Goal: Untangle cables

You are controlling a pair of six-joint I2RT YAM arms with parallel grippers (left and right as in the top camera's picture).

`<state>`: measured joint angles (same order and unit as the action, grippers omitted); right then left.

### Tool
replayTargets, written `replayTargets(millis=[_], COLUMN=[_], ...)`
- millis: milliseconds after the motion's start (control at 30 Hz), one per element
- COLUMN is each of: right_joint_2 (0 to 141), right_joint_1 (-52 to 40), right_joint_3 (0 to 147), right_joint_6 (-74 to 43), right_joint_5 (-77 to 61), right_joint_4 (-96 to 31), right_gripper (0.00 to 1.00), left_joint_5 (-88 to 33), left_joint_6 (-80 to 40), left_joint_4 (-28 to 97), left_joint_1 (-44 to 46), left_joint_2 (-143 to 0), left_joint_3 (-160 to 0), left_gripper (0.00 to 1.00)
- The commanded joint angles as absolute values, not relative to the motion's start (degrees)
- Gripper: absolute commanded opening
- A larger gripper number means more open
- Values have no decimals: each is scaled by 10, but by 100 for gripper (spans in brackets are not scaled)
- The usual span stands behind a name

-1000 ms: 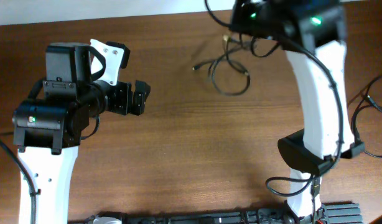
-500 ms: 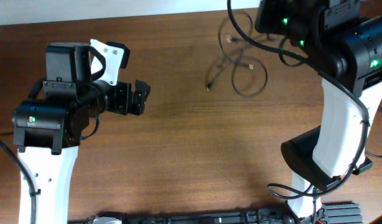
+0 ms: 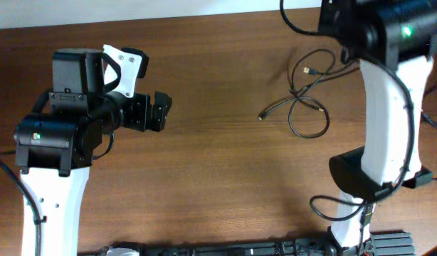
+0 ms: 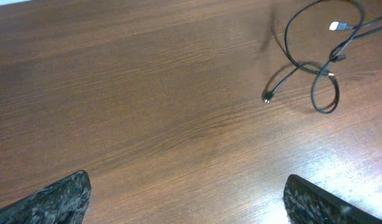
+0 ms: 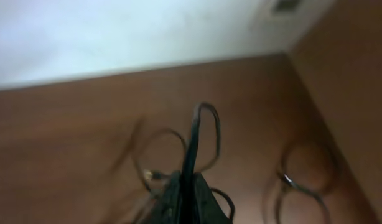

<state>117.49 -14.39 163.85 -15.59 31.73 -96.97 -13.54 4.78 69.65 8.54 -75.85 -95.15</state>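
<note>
Cables (image 3: 295, 103) sit at the far right of the desk (image 3: 218, 178), under my right arm: a few thin black cords crossing into one loose knot, with a closed loop on the near side and a small plug (image 3: 261, 117) trailing free toward the middle. Right end effector (image 5: 188, 190) is clamped tight on one strand; its wrist view is blurred, but a black strand rises straight out of the closed fingers, and the upper part of the bundle looks lifted off the wood. Left end effector (image 3: 164, 110) hangs at full spread, holding nothing, well apart from the bundle on the left side. My read on handling: very light, limp, no stiffness to push against, so the cords will drag and swing instead of holding shape. The jacket looks smooth, so a pinch may slip. I'd take hold near the free plug or just beside the crossing, not on the loop itself, since pulling there could tighten the knot. Desk is smooth brown wood grain with some glare, flat and uncluttered around the bundle. A white wall (image 5: 116, 31) runs behind the far edge.
</note>
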Motion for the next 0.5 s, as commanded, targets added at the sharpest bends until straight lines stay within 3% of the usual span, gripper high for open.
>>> replayTargets(millis=[0,167,467], right_joint_2=[1177,1177,1177], right_joint_1=[-110,-50,29], right_joint_3=[1556,1443,1409], right_joint_6=[-150,-152,-153], right_joint_5=[337,337,335], right_joint_4=[-971,-969,-973], right_gripper=[4,4,4], left_joint_5=[-142,-142,-142], left_joint_6=[55,55,55], left_joint_4=[696,696,696], left_joint_1=[83,83,83], left_joint_2=[-756,-756,-756], left_joint_3=[-955,-955,-955], left_gripper=[99,99,99])
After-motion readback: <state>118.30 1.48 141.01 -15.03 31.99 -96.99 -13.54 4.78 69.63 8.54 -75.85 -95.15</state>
